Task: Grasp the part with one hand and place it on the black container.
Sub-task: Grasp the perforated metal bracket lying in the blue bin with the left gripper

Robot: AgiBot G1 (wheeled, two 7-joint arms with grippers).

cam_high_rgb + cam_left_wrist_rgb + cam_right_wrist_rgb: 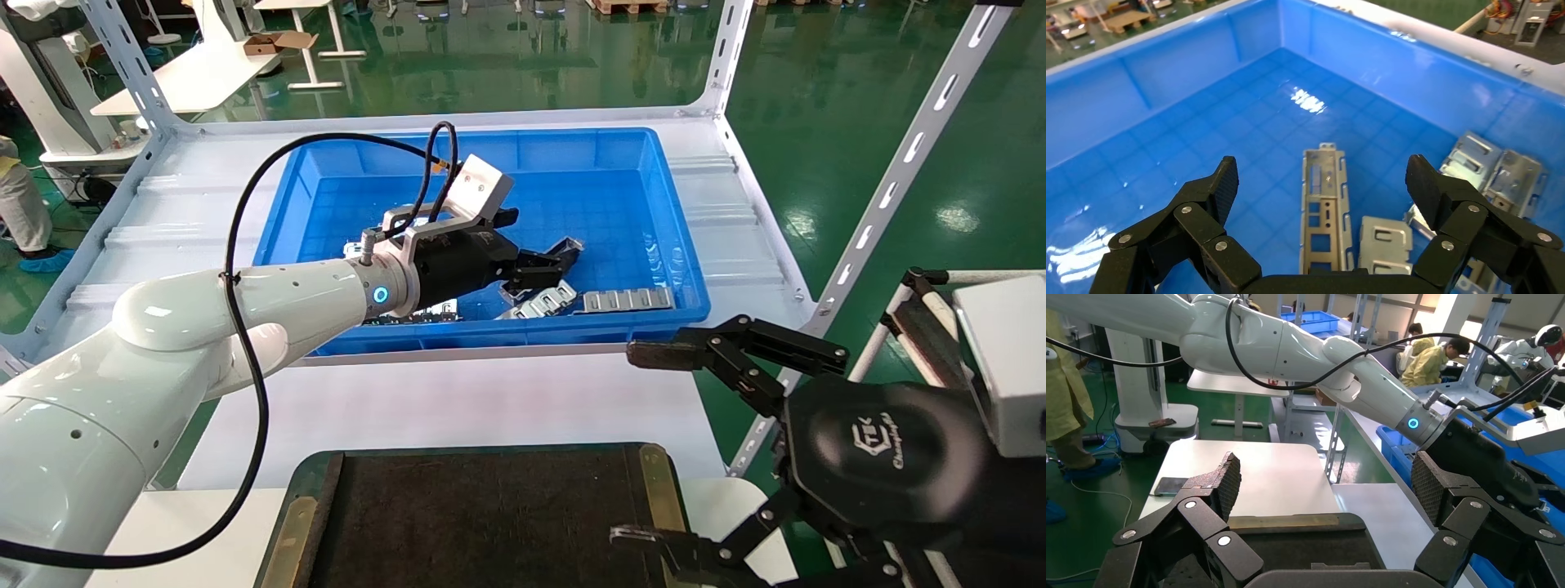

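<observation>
Clearly, the left hand (1321,184) is hovering wide open over the part (1324,208), which is lying trough-up on the blue bin (1168,79) floor. It looks light, rigid and slick; pinching across its long side walls seems safest. The right hand (695,441) is waiting, spread wide, beside the black container (490,523).

Glossy white rounded arm links carry a looping black cable (245,343) to a grey bracket at the wrist, beside a glowing blue ring light (381,294). Each black left hand (1321,184) and right hand (1324,484) has jointed fingers with silver rivets and textured pads.
</observation>
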